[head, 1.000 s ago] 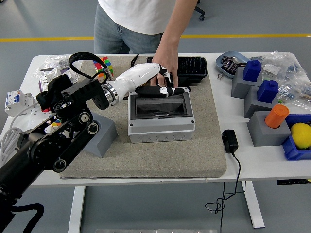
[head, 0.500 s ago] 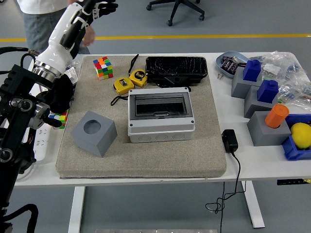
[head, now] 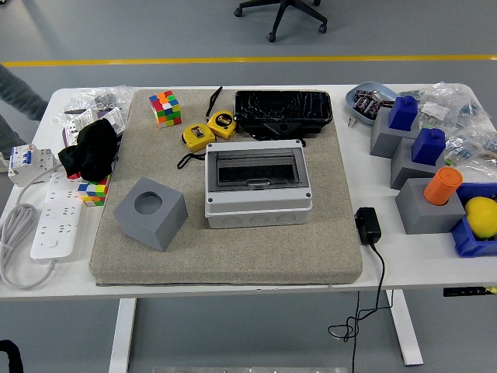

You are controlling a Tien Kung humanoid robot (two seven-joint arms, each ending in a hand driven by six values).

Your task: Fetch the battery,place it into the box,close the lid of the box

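Gone since half a second earlier is the left arm, which stood raised at the left edge; neither robot hand shows now, so finger posture cannot be told, nor which is nearer. On the beige felt mat (head: pixel 233 249) covering the white tabletop (head: pixel 404 268), the grey plastic box (head: pixel 257 192) with its smoky transparent lid (head: pixel 257 169) sits mid-mat, long axis left-right, lid apparently shut. No battery is identifiable.
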